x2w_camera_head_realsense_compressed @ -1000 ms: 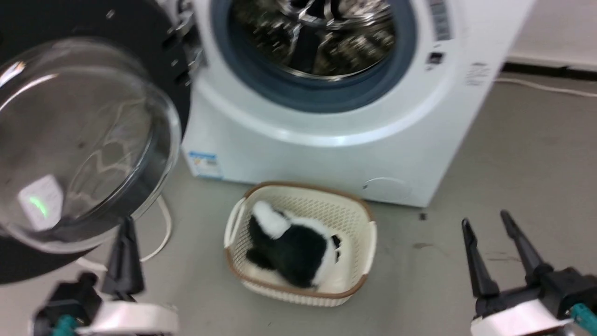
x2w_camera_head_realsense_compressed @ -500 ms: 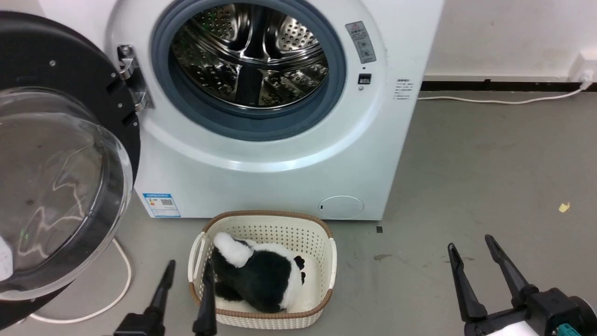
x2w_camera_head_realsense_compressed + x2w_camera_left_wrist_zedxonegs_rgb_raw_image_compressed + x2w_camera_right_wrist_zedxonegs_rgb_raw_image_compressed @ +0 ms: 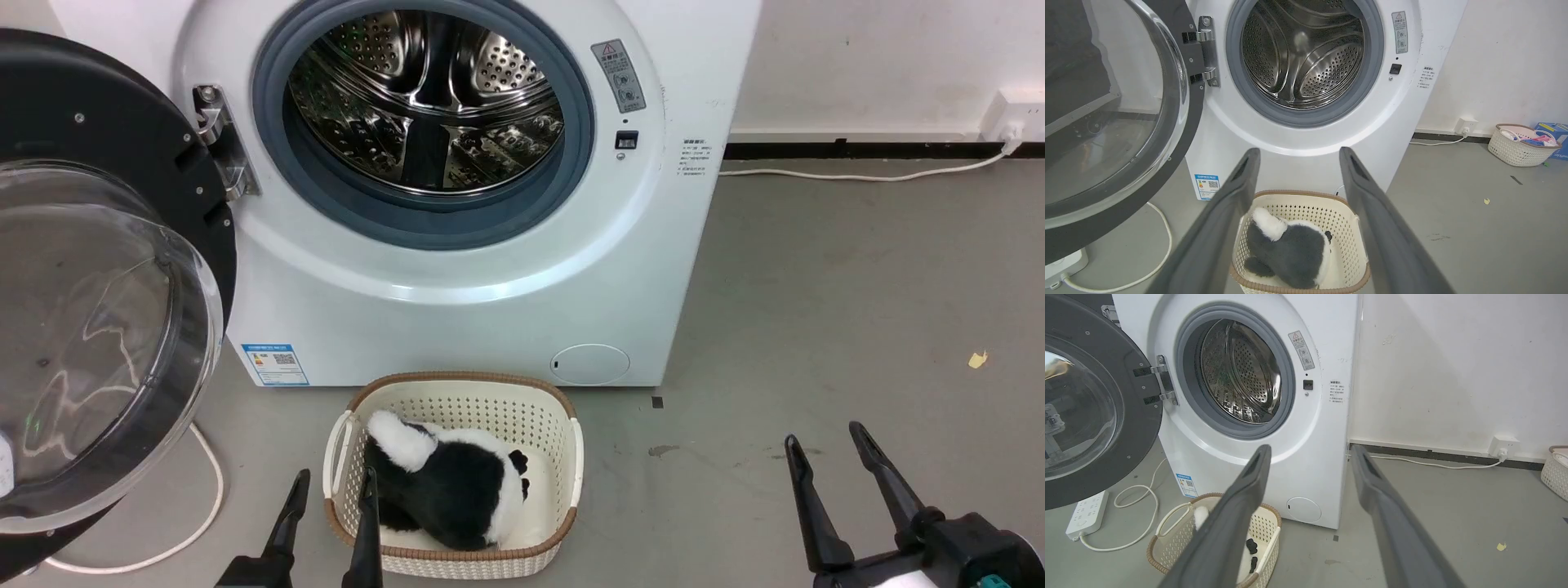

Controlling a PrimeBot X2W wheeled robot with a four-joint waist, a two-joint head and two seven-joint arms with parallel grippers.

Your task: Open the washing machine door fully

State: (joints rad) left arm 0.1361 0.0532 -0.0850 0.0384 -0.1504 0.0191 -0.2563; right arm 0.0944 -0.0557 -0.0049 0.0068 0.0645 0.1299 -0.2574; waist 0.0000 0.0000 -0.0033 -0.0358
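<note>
1 washer (image 3: 457, 327), 1 door (image 3: 106, 131), 1 plush toy (image 3: 457, 490), 1 power strip (image 3: 1086, 514). 2 baskets: lower-centre basket (image 3: 465, 378), right-edge basket (image 3: 1511, 153). 2 grippers: left gripper (image 3: 337, 471), right gripper (image 3: 823, 432).

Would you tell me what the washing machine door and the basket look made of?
The washing machine door: glossy black plastic, seemingly, around a clear, glass-like centre that shows reflections. The basket: cream perforated plastic, probably, with a brown woven-looking rim.

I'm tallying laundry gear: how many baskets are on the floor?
2: the near basket, holding a plush toy, before the washing machine; the far basket by the wall farther right. Others may be hidden.
</note>
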